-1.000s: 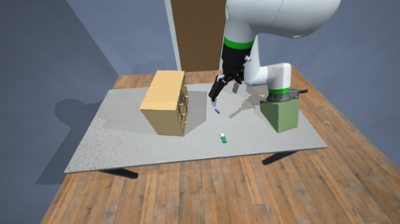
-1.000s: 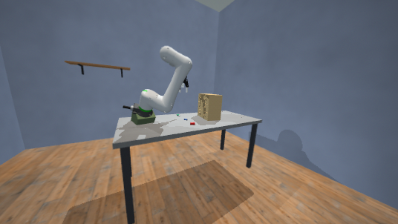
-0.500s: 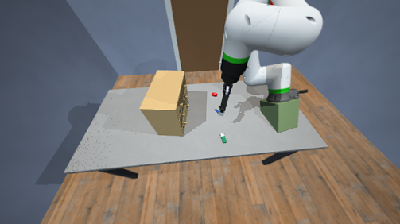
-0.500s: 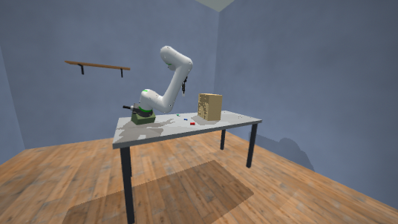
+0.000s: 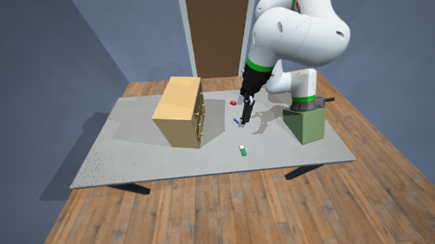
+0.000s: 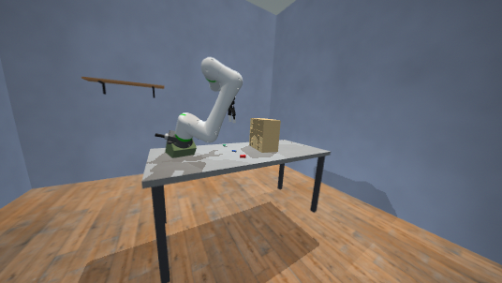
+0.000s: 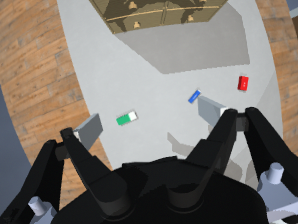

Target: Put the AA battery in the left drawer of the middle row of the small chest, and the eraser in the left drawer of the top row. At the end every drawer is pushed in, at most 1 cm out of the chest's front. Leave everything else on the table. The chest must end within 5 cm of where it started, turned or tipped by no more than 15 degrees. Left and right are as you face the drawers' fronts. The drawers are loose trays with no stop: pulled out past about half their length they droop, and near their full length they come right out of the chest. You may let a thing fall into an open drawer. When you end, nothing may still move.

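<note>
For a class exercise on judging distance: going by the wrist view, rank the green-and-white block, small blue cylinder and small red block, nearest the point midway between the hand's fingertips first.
1. Green-and-white block: left of picture centre.
2. Small blue cylinder: right, beside one fingertip.
3. Small red block: far right.

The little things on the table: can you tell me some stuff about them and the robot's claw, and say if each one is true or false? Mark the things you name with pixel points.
1. The red thing (image 5: 233,103) (image 6: 243,156) (image 7: 243,83) lies on the table (image 5: 157,162) (image 6: 211,167) (image 7: 150,95). True.
2. The claw (image 5: 243,121) (image 6: 231,119) (image 7: 148,113) is squeezing the green-and-white thing. False: the claw is open and holds nothing; the green-and-white thing (image 5: 242,151) (image 6: 225,145) (image 7: 126,118) lies on the table.
3. The blue thing (image 5: 236,121) (image 6: 234,151) (image 7: 194,96) is on top of the chest. False: it lies on the table, in front of the chest's drawers.
4. The chest (image 5: 178,98) (image 6: 272,136) (image 7: 163,15) stands upright. True.
</note>
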`<state>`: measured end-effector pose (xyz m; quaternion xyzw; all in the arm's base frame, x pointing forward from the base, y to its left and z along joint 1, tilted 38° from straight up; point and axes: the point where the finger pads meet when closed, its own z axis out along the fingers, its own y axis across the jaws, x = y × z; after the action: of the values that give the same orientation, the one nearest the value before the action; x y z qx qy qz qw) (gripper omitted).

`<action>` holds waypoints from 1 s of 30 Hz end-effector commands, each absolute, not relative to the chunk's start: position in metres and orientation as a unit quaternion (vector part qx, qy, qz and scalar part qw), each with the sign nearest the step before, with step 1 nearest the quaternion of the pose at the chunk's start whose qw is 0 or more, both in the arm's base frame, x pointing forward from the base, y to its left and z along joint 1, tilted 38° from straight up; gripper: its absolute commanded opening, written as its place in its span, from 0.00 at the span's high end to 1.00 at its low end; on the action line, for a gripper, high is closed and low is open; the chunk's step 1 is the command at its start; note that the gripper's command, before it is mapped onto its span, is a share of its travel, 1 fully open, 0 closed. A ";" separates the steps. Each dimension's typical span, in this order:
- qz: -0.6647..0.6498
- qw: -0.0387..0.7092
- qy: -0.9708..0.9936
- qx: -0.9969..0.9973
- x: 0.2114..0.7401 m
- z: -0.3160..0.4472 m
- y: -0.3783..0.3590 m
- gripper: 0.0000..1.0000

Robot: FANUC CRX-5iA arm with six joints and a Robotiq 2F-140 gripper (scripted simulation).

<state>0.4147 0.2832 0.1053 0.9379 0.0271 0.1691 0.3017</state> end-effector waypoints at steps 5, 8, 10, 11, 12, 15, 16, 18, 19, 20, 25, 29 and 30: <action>0.260 0.297 0.055 0.917 0.434 0.096 0.276 0.00; 0.274 0.296 0.060 0.913 0.437 0.095 0.274 0.00; 0.304 0.294 0.070 0.903 0.444 0.092 0.272 0.00; 0.319 0.293 0.075 0.898 0.447 0.090 0.270 0.00; 0.334 0.292 0.080 0.893 0.451 0.089 0.269 0.00; 0.377 0.288 0.094 0.875 0.461 0.084 0.265 0.00; 0.391 0.286 0.098 0.869 0.464 0.083 0.264 0.00; 0.416 0.283 0.106 0.858 0.470 0.080 0.262 0.00; 0.428 0.281 0.111 0.852 0.472 0.079 0.261 0.00; 0.440 0.280 0.114 0.845 0.475 0.078 0.259 0.00; 0.473 0.275 0.125 0.827 0.483 0.074 0.256 0.00; 0.512 0.269 0.139 0.804 0.493 0.069 0.253 0.00; 0.521 0.268 0.141 0.798 0.495 0.068 0.252 0.00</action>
<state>0.4799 0.2579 0.0687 0.8322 0.1300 0.4614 0.2785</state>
